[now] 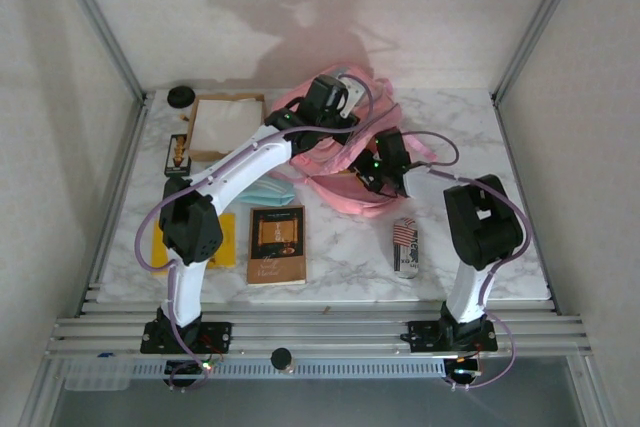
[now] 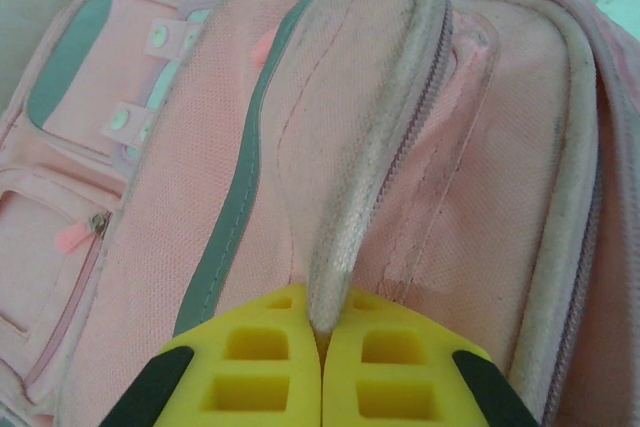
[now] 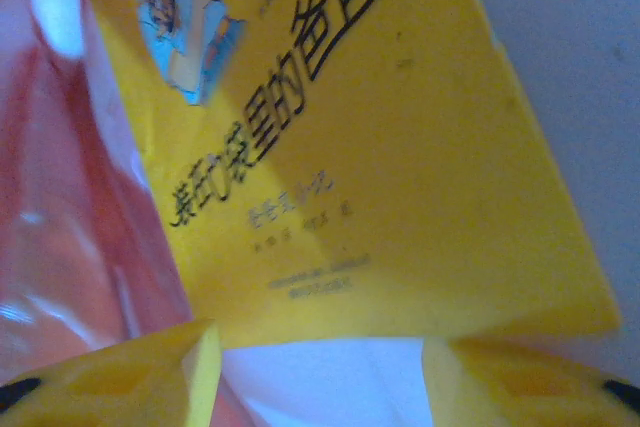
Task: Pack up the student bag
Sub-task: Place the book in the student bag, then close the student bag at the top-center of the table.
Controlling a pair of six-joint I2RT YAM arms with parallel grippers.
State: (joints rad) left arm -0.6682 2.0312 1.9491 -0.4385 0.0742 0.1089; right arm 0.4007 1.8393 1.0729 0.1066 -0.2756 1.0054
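Pink rim of the student bag [image 2: 400, 147] is what we are clamping in the left gripper [image 2: 322, 327]. The right gripper [image 3: 320, 347] is gaping (yellow book [image 3: 400, 177] just ahead), and a slipping rim could be shutting the opening.

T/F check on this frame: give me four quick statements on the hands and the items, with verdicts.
1. The left hand is shut on a zip edge of the student bag. True.
2. The right hand has its fingers pressed together. False: they stand apart, with a yellow book in front of them.
3. The brown book is inside the student bag. False: it lies flat on the table.
4. A striped item lies on the table to the right of the brown book. True.
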